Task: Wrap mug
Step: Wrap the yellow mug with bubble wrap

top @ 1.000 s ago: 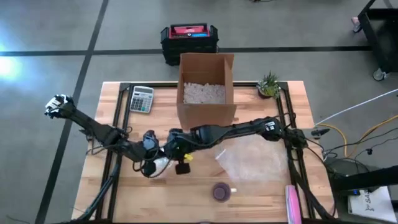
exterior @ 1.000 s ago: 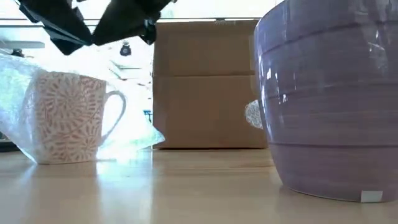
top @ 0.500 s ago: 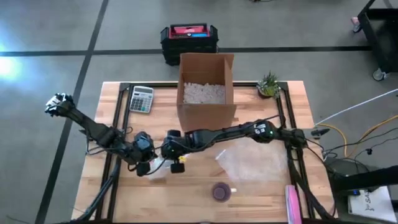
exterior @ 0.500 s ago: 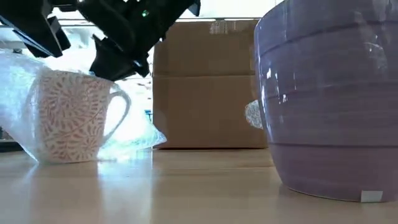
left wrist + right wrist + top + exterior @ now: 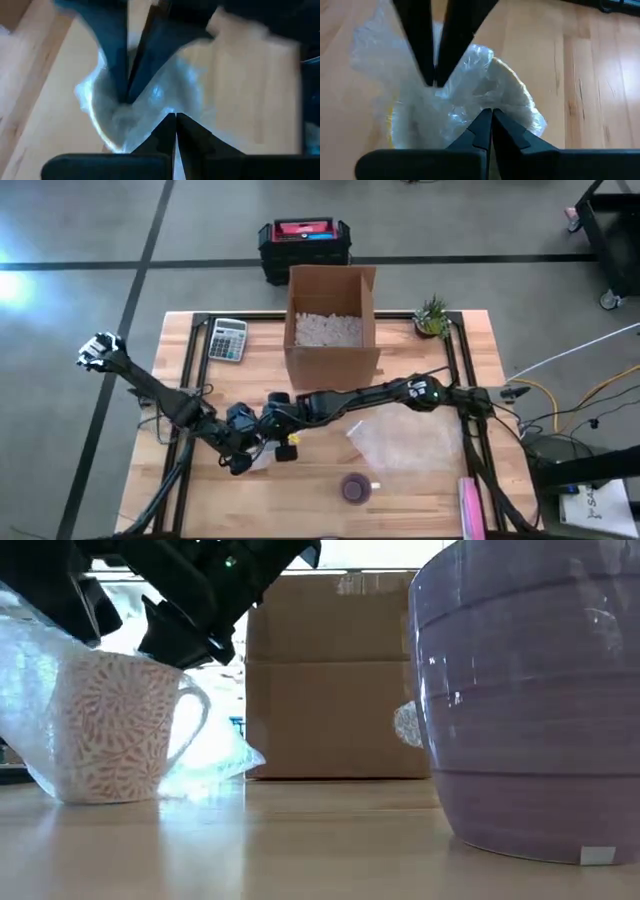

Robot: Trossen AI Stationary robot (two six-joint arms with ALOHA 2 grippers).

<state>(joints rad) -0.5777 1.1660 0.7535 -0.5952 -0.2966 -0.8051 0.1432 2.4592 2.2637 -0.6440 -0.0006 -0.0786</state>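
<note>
A white mug with a reddish leaf pattern (image 5: 118,728) stands upright on the table, handle to the right in the low view. Clear bubble wrap (image 5: 30,690) rises around it and lies gathered over its top (image 5: 465,85). My left gripper (image 5: 175,125) and my right gripper (image 5: 490,122) meet tip to tip right above the mug (image 5: 258,448), both shut on the wrap. The mug's rim shows as a pale arc through the wrap in both wrist views. My left gripper pinches a gathered bunch of the bubble wrap (image 5: 150,117) between its two fingers above the mug's mouth, coming from the table's left and slanting down. The wrap is crumpled there, several layers. My right gripper pinches the wrap (image 5: 470,112) over the mug's top between its fingers, slanting down from the table's right, opposite the left gripper. The wrap bulges around its fingertips; the mug stays on the table.
A purple cup (image 5: 355,488) stands near the front edge and fills the low view's right (image 5: 530,700). A second bubble wrap sheet (image 5: 405,438) lies right of centre. An open cardboard box (image 5: 332,325) of packing fill, a calculator (image 5: 228,338) and a small plant (image 5: 432,315) stand at the back.
Both grippers have come down onto the mug's top. My left gripper has gone toward the table's near edge, my right one a little toward the left edge. The wrap has been drawn up and over the mug, which stays standing in place.
</note>
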